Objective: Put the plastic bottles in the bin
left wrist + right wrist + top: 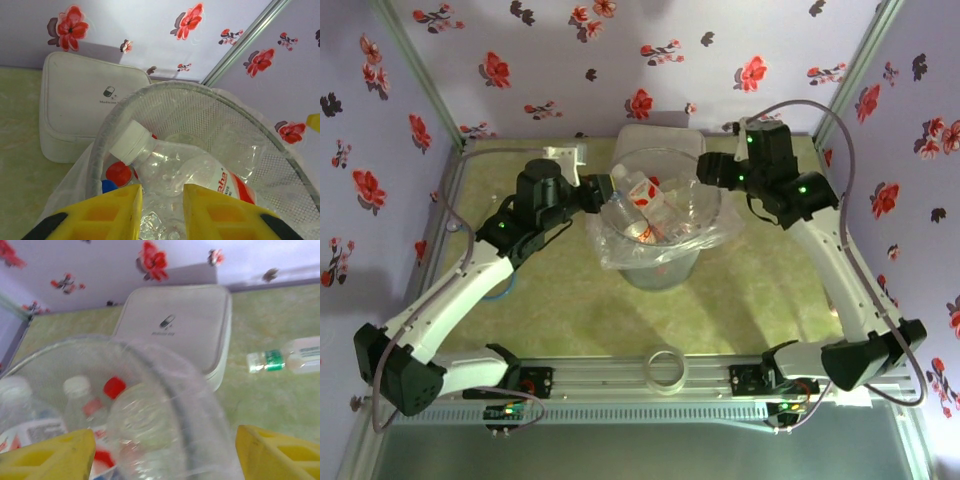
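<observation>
I lose the white-capped bottle (pixel 192 172) past its red label: the left gripper (pixel 162 200) covers it. The right wrist view is soft, and the green-label bottle (pixel 287 360) runs off the right edge. From above, the white box (pixel 655 136) sits half behind the bin (pixel 660 272).

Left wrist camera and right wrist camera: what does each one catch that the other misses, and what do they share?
Left wrist: the left fingers part open in front of a white-capped bottle with a red label, at the mouth of the bin.
Right wrist: the right fingers spread wide, gripping nothing, and a green-labelled bottle lying on the table beside the white box.
Both: the bin with other bottles inside it, and the white box beyond it.
</observation>
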{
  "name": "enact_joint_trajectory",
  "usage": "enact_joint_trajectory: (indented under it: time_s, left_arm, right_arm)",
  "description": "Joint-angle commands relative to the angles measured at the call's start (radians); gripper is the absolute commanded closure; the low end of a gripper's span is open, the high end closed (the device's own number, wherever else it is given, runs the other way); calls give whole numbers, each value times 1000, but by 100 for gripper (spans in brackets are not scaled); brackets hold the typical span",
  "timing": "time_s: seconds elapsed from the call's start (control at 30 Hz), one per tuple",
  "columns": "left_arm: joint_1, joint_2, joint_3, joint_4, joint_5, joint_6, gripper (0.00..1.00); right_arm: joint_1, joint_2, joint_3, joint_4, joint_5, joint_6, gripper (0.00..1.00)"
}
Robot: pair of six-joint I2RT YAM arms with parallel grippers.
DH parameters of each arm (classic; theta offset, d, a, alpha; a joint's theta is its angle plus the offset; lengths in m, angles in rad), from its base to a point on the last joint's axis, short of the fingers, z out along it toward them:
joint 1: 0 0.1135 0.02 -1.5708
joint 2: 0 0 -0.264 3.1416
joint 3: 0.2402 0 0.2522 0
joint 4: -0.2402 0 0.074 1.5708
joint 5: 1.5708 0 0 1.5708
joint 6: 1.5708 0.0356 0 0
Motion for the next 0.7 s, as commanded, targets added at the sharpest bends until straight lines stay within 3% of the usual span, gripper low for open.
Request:
enact_joint_trajectory:
  time_s: [0.0, 0.13, 0.27, 0.47, 0.67]
  left_arm:
    - [-22, 4, -28, -149, 15, 58, 68]
    - [-20, -23, -31, -116, 14, 51, 52]
    - [-19, -49, -18, -99, 14, 48, 36]
    - [-3, -111, 8, -111, 11, 58, 26]
    - [28, -196, 0, -152, -30, 60, 18]
  right_arm:
    - [-64, -11, -25, 89, 116, 71, 23]
    - [-167, 25, -112, 190, 157, 225, 19]
    - [-195, 78, -239, 366, 212, 379, 18]
    - [-197, 256, -263, 480, 334, 520, 17]
    - [-221, 469, -190, 564, 274, 576, 18]
